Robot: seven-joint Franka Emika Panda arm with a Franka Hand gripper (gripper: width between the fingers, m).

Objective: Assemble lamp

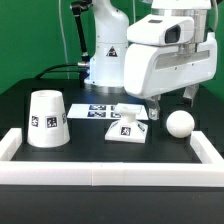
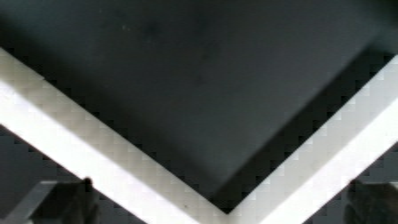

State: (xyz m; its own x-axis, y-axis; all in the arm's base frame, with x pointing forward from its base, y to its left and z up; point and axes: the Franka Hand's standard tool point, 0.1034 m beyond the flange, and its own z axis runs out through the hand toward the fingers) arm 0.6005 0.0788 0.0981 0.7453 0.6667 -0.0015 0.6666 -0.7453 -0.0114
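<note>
Spread wide and holding nothing, the end effector (image 1: 173, 106) hangs above the bench (image 1: 90, 152), over the exterior view's right. In the wrist view its two dark fingers (image 2: 54, 200) appear to sit at opposite edges, though they are dim there, with a corner of the white border (image 2: 107, 150) between them.

All three lamp pieces stand apart on the bench. The blocky base (image 1: 125, 128) sits in the middle, tag facing the camera. The bulb (image 1: 180, 123) rests near it on the exterior view's right, but not under the end effector. The shade (image 1: 45, 120) stands upright, narrow end up, well off to the exterior view's left.

The marker board (image 1: 100, 111) lies flat just behind the base.
</note>
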